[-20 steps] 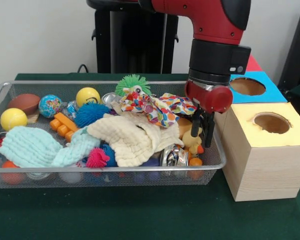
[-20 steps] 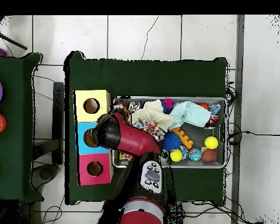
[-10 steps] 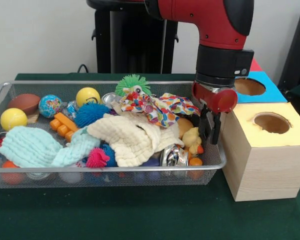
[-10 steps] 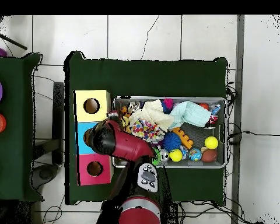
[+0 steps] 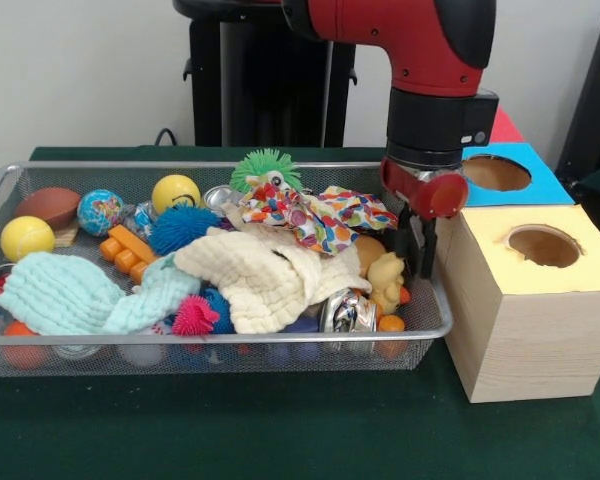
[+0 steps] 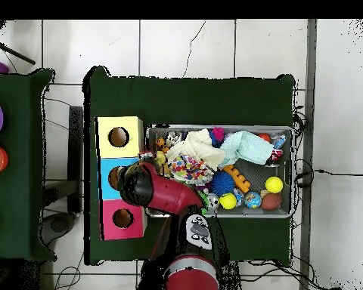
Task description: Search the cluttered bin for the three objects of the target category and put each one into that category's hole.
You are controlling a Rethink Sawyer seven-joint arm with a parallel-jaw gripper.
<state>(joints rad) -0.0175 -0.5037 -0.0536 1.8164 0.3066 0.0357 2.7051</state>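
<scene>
Reaching down from above, the red-and-black robot arm [image 5: 435, 80] hung vertical at the right end of the large silver wire-mesh bin [image 5: 180, 352], which sat on the green tabletop [image 5: 280, 430]. Its tool [image 5: 416, 248] pointed straight down w/ fingers wide apart, nothing visibly between them, just beside a small yellow duck-like toy [image 5: 385, 280] and next to the yellow-topped wooden box [image 5: 530, 310]; contact w/ the toy couldn't be told.
</scene>
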